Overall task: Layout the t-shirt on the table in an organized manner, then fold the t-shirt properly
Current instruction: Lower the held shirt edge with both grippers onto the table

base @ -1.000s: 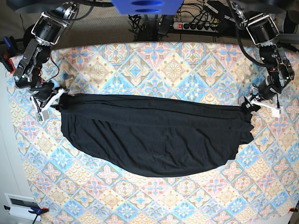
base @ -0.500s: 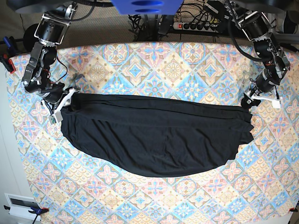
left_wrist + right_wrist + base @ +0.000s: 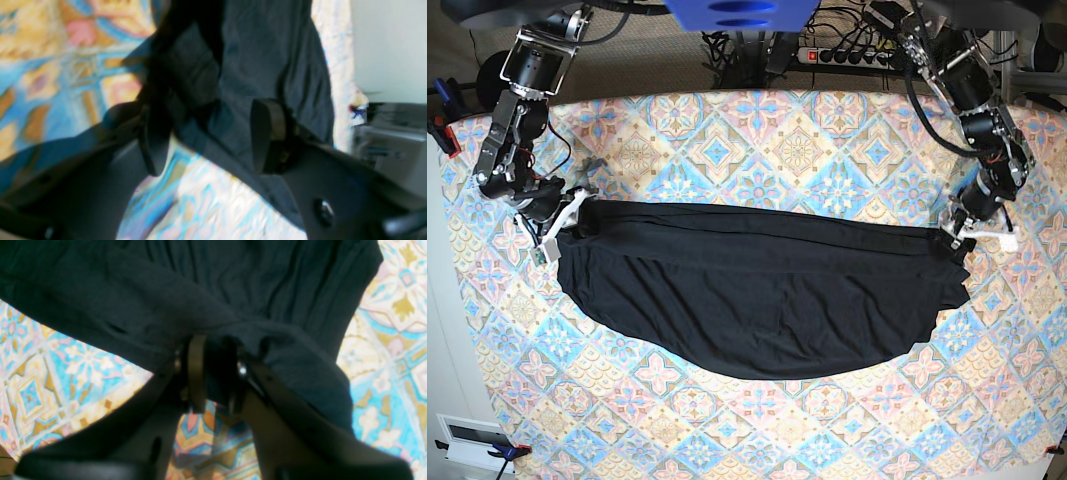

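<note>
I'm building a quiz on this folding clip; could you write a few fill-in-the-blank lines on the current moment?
1. The t-shirt is coloured ____.
2. The right end effector is ____ on the shirt's edge.
3. The left end effector has its jaws ____, with no fabric pinched between them.
4. The shirt lies spread on the patterned ____.

Missing words: black; shut; open; table

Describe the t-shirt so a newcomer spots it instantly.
Start at the table with its blue, pink and cream tile-pattern cloth. Across its middle lies the t-shirt, a wide plain black spread of fabric with a curved lower edge. It is the only dark, unpatterned thing on the cloth.
</note>
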{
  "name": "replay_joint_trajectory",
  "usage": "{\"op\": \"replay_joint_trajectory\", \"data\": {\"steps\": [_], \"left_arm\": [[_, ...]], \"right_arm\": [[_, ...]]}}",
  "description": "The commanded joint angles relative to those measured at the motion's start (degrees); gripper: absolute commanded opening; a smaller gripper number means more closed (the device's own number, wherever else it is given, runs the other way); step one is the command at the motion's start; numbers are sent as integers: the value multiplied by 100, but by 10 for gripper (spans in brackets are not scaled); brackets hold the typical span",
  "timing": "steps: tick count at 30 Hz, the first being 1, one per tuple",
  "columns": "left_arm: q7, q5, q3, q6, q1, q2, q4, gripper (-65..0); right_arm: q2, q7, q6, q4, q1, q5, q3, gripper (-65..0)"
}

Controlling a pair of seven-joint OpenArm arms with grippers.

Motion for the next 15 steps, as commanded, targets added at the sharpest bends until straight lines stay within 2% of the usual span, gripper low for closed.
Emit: {"op": "replay_joint_trajectory", "data": {"steps": [1,6,8,11,14,15], "left_arm": [[182,225,47,126,-109,0,-121,-282],[129,339,56,135,-461,123,-482,-284],[68,585,170,135,-557,184,-499,-313],[77,875,513,135,-716,228,-482,-438],[59,832,575,135,-733,228,-464,-637],[68,823,575,135,-733,219,-464,-650]], "right_arm": [[99,122,12,109,92,88,23,-541],[99,96,12,109,92,88,50,-541],[99,78,12,109,92,88,50,-541],[99,60,12,118,92,97,58,-541],[108,60,12,118,-5,106,67,-541],[108,60,12,136,-84,106,94,-541]]}}
